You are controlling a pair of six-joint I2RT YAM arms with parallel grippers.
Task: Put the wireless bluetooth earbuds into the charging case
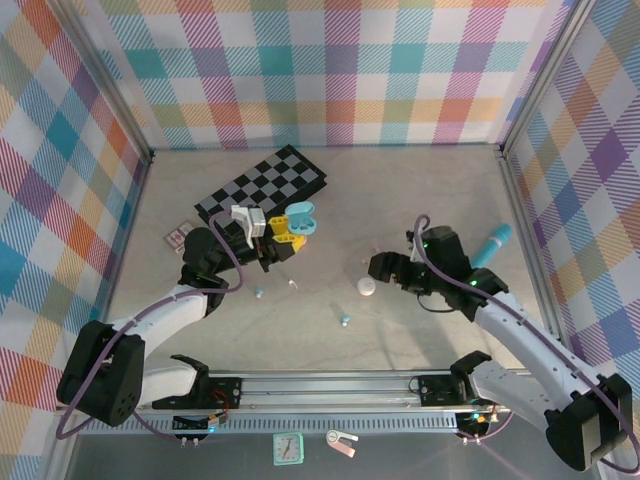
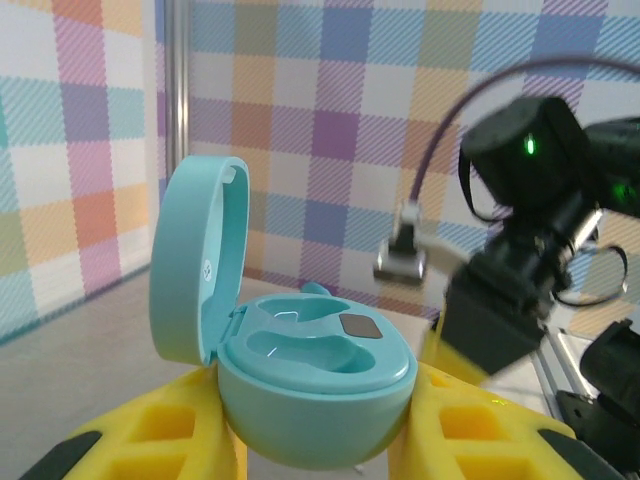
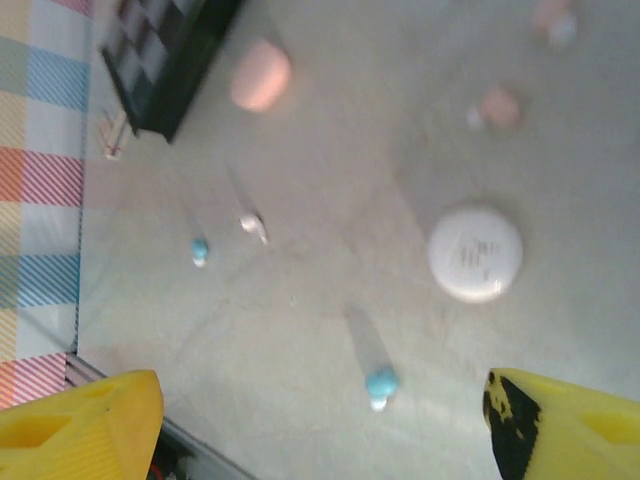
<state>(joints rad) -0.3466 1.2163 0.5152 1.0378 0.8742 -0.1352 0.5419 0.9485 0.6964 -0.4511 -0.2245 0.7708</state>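
Observation:
My left gripper (image 1: 284,234) is shut on a teal charging case (image 2: 315,395), held off the table with its lid (image 2: 195,265) flipped open; both wells look empty. In the top view this case (image 1: 301,214) sits by the chessboard. Small earbuds lie loose on the table: a teal one (image 3: 380,383) between my right gripper's spread yellow fingers (image 3: 80,420), another teal one (image 3: 199,250), a white one (image 3: 252,224) and pink ones (image 3: 497,105). My right gripper (image 1: 378,266) hovers open over the table, holding nothing. The nearer teal bud (image 1: 345,320) lies left of and in front of it.
A round white case (image 3: 475,253) lies shut on the table, also seen from above (image 1: 367,287). A pink case (image 3: 260,75) rests beside the chessboard (image 1: 262,185). A long teal cylinder (image 1: 492,245) lies at the right. The right arm (image 2: 530,200) faces the left wrist camera.

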